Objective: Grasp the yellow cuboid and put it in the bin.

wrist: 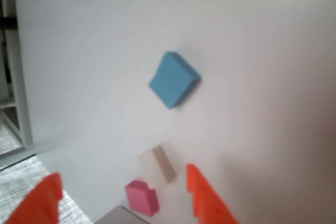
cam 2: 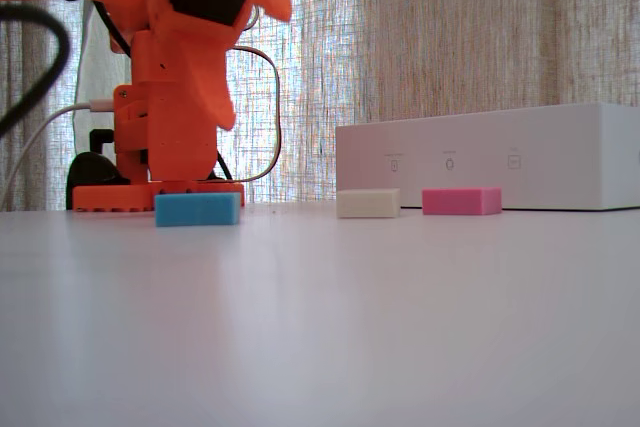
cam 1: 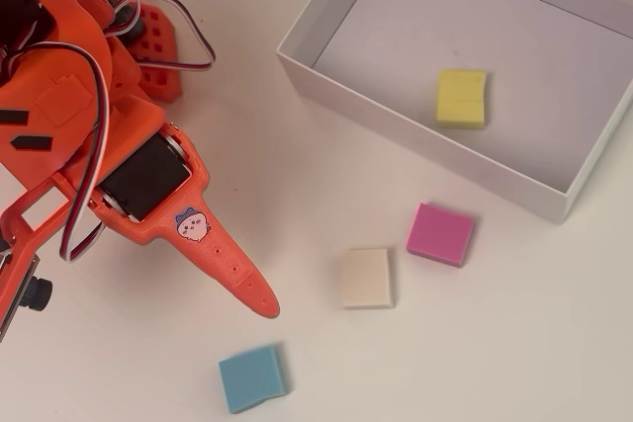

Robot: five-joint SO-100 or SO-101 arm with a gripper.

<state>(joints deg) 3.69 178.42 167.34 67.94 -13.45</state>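
Now | yellow cuboid (cam 1: 462,97) lies inside bin (cam 1: 415,126), clear of walls | gripper (wrist: 123,198) spread, empty, above bare table (cam 1: 475,363)

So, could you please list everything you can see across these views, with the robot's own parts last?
bin: one, white walls, pale lilac floor, upper right in the overhead view
yellow block: one, pale yellow, lying flat on the bin's floor
pink block: one, pink, on the table just outside the bin's near wall
cream block: one, cream, on the table left of the pink block, apart from it
blue block: one, light blue, on the table at the bottom edge of the overhead view
table: one, white
curtain: one, beige, behind the table in the fixed view
arm: one, orange, at left in the overhead view
gripper: one, orange, open, empty, raised above the table
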